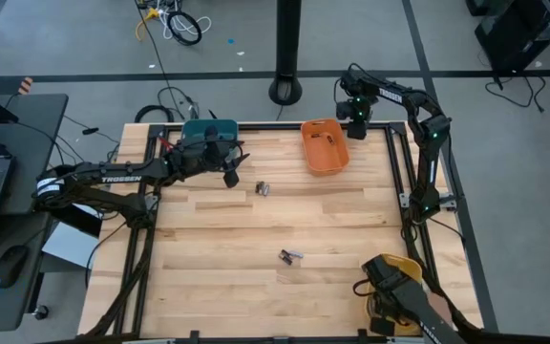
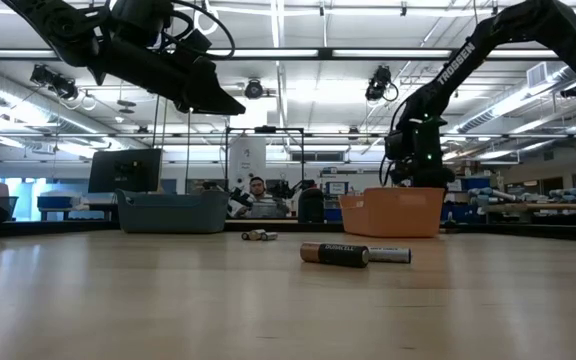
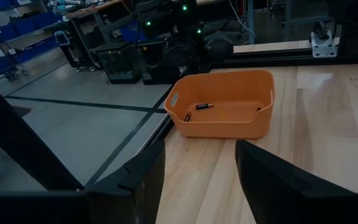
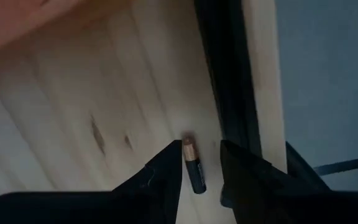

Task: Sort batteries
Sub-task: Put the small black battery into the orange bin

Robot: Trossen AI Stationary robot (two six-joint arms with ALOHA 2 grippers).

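My right gripper [image 1: 356,122] points down at the table's far right corner, just right of the orange bin [image 1: 325,145]. It is open, and its fingers stand on either side of a black battery with a copper end [image 4: 193,165] that lies on the wood. My left gripper [image 1: 229,175] hangs open above the table beside the teal bin [image 1: 208,134], with nothing between its fingers [image 3: 197,186]. Loose batteries lie mid-table [image 1: 263,188] and nearer the front [image 1: 289,255]. Two batteries [image 3: 204,107] lie inside the orange bin. My right gripper comes at the battery from above, its fingers lying along the battery's two long sides. One finger [image 4: 166,168] stands right beside the battery's side [image 4: 189,163]; I cannot tell whether it touches. A strip of bare wood shows between the battery and the other finger [image 4: 241,168].
A black frame rail [image 4: 229,68] runs along the table's edge close to the right gripper. A yellow and black object [image 1: 394,277] sits at the near right corner. Bare wood lies between the two bins and across the middle of the table [image 1: 256,229].
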